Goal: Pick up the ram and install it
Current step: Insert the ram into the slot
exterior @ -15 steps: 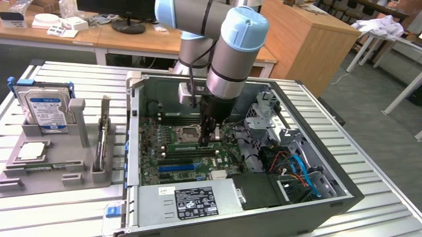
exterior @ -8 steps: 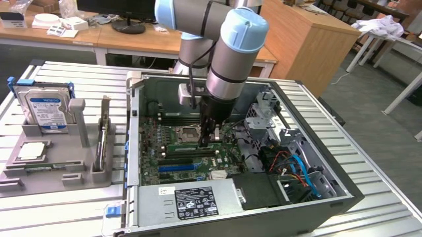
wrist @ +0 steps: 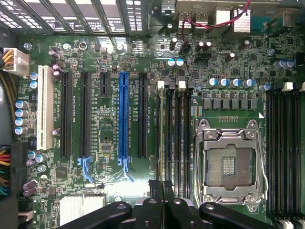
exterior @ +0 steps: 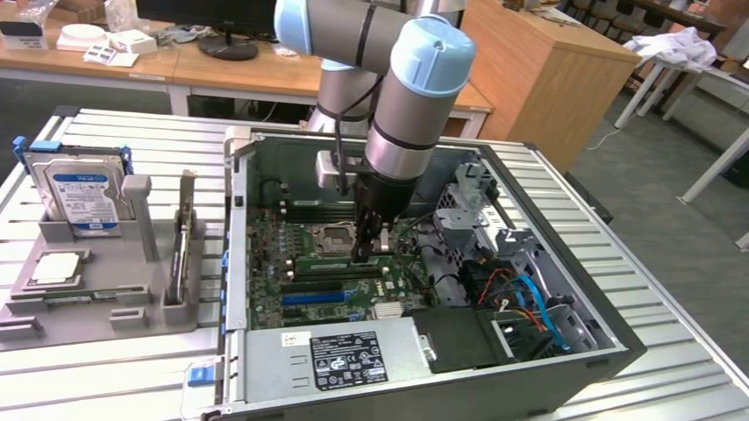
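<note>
Hand [wrist: 161, 185] closed over mobo [wrist: 107, 131] in PC case [exterior: 609, 349] on slatted metal table [exterior: 117, 379], wooden desks [exterior: 234, 77] behind.

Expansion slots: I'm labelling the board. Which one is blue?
The blue slot, fifth counting from the white slot, right beside the short black slot. The other long ones are black.

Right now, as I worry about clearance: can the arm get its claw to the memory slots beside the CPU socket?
Probably yes: the claw hangs just over those slots, and no cable crosses them.
</note>
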Action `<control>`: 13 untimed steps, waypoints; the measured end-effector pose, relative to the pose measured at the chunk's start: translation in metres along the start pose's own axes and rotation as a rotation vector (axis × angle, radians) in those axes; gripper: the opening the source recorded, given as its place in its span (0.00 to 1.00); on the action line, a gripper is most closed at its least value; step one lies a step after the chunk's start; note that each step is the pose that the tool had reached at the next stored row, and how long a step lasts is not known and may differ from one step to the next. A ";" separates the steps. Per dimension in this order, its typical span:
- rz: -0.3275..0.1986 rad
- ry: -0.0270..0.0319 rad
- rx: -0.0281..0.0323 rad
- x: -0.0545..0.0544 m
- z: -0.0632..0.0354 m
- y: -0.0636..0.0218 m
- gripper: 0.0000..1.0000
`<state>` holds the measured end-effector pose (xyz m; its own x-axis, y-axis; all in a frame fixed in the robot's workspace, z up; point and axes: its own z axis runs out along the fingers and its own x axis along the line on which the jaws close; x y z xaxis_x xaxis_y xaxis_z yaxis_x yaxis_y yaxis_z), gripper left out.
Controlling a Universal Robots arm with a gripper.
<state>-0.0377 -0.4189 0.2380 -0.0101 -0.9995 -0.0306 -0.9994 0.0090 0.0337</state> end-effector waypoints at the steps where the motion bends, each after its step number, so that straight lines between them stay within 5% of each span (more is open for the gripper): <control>1: 0.000 -0.0004 0.0002 0.000 0.0004 0.0000 0.11; 13: 0.000 -0.0001 -0.0002 0.000 0.0034 -0.0001 0.11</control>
<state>-0.0377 -0.4189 0.2346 -0.0100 -0.9995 -0.0308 -0.9994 0.0090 0.0339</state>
